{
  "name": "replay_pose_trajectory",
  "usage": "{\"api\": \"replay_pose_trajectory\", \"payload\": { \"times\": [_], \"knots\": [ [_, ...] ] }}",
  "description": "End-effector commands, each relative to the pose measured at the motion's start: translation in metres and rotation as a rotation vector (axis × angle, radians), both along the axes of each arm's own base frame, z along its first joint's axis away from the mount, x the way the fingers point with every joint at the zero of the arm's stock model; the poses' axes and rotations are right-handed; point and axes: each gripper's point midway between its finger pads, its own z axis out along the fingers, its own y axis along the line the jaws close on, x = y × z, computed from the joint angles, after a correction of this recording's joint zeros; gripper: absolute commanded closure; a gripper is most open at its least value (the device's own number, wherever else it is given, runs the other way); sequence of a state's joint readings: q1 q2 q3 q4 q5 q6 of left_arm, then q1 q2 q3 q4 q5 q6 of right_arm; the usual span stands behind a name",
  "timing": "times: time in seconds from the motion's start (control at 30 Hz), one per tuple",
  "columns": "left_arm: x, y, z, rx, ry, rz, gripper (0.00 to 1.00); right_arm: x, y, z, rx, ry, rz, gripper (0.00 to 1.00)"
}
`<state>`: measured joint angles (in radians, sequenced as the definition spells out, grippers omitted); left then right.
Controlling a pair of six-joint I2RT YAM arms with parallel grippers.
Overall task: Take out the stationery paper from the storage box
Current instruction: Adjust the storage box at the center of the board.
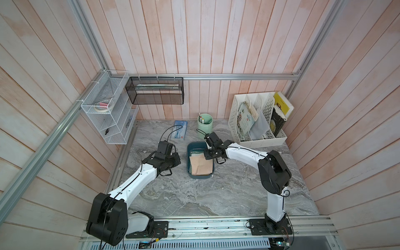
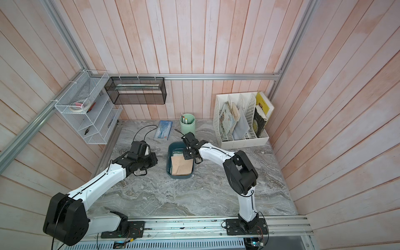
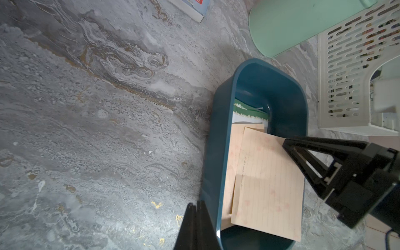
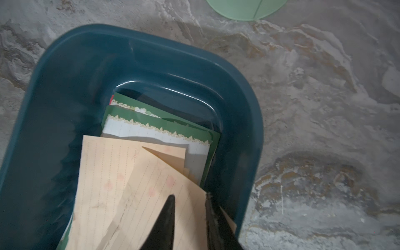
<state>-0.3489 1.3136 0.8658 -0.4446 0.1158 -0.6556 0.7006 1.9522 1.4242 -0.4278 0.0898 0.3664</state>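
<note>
Right wrist view: your right hand (image 4: 189,198) is slightly spread, nothing pinched. Its two fingertips straddle the near corner of the top tan sheet of the stationery paper (image 4: 121,173), and you can see paper in the gap between them. The paper lies inside the storage box (image 4: 65,75), tan lined sheets on top and green-bordered white ones under them, further from the hand. The box sits on the tabletop (image 4: 324,108), with the mint pen cup (image 4: 244,8) beyond it. Left wrist view: your left hand (image 3: 195,207) is pressed together and empty, just beside the box's outer wall, outside it. The right hand's tip touches the far corner of the top tan sheet. The white file organiser (image 3: 346,65) and the blue-and-white packet (image 3: 194,8) are well ahead of the left hand. In both top views the box (image 1: 188,151) (image 2: 168,155) sits between the two hands, the right one over its far end, paper still inside.
</note>
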Motion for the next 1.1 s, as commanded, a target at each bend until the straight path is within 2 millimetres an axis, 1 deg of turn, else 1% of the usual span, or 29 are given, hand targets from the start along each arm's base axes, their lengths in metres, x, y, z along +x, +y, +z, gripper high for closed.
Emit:
{"api": "replay_pose_trajectory", "payload": {
  "times": [0.0,0.1,0.23,0.4,0.47,0.53,0.63,0.73,0.8,0.9,0.97,1.07],
  "knots": [
    [0.003,-0.009,-0.003,-0.043,-0.002,-0.019,0.98,0.005,-0.034,0.005,-0.046,-0.007,-0.069,0.72],
    [0.005,-0.012,-0.005,-0.057,-0.001,-0.023,0.98,0.008,-0.047,0.008,-0.051,-0.013,-0.084,0.72],
    [0.008,-0.016,-0.007,-0.071,0.005,-0.034,0.98,0.015,-0.060,0.010,-0.064,-0.032,-0.086,0.71],
    [0.009,-0.021,-0.008,-0.085,0.011,-0.051,0.98,0.033,-0.076,0.008,-0.081,-0.058,-0.063,0.70],
    [0.009,-0.022,-0.008,-0.091,0.013,-0.056,0.98,0.040,-0.081,0.011,-0.076,-0.060,-0.055,0.69],
    [0.008,-0.023,-0.008,-0.092,0.014,-0.060,0.98,0.040,-0.079,0.022,-0.059,-0.072,-0.041,0.69],
    [0.006,-0.032,-0.011,-0.104,0.011,-0.106,0.98,0.031,-0.066,0.047,0.014,-0.104,-0.016,0.67],
    [0.005,-0.043,-0.024,-0.091,0.044,-0.147,0.98,0.019,-0.055,0.070,0.081,-0.124,-0.008,0.64],
    [0.007,-0.052,-0.035,-0.073,0.070,-0.171,0.98,0.010,-0.049,0.080,0.112,-0.130,0.000,0.61],
    [0.012,-0.068,-0.048,-0.066,0.091,-0.206,0.98,0.000,-0.044,0.083,0.141,-0.114,0.017,0.57],
    [0.017,-0.076,-0.054,-0.082,0.101,-0.222,0.98,-0.005,-0.045,0.076,0.125,-0.095,0.034,0.54],
    [0.024,-0.083,-0.057,-0.094,0.093,-0.246,0.98,-0.006,-0.047,0.068,0.098,-0.087,0.060,0.51]
  ]
}}
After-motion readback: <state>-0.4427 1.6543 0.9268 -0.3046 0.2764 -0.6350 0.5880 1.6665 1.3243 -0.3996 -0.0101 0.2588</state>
